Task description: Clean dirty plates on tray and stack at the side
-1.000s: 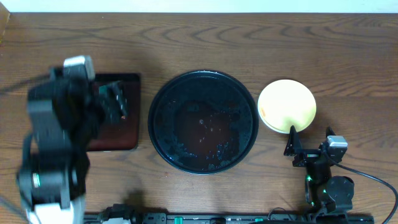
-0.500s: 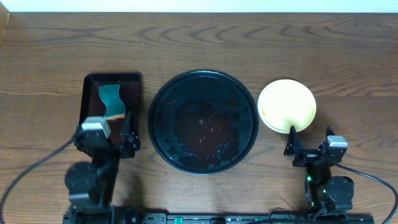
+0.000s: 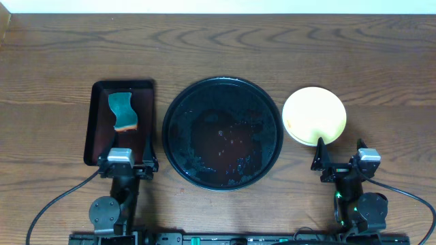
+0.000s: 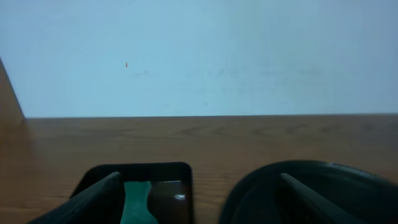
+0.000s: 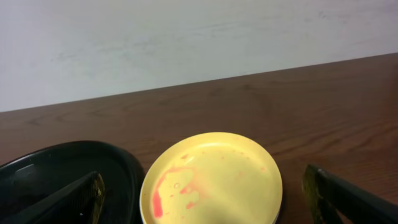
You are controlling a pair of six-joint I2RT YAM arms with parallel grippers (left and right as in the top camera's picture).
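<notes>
The large round black tray (image 3: 223, 133) sits at the table's middle, wet and smeared, with no plate on it; its rim shows in the left wrist view (image 4: 311, 186) and the right wrist view (image 5: 62, 168). A yellow plate (image 3: 314, 115) with faint red sauce streaks lies on the table to the tray's right, also in the right wrist view (image 5: 211, 177). No mint-blue plate shows. My left gripper (image 3: 128, 165) is open and empty at the front left. My right gripper (image 3: 337, 165) is open and empty just in front of the yellow plate.
A small rectangular black tray (image 3: 120, 122) at the left holds a green sponge (image 3: 122, 111), also in the left wrist view (image 4: 140, 199). A pale wall stands behind the table's far edge.
My left arm has drawn back from over the rectangular tray to the front edge, leaving the green sponge lying on that tray. The right arm has not moved.
</notes>
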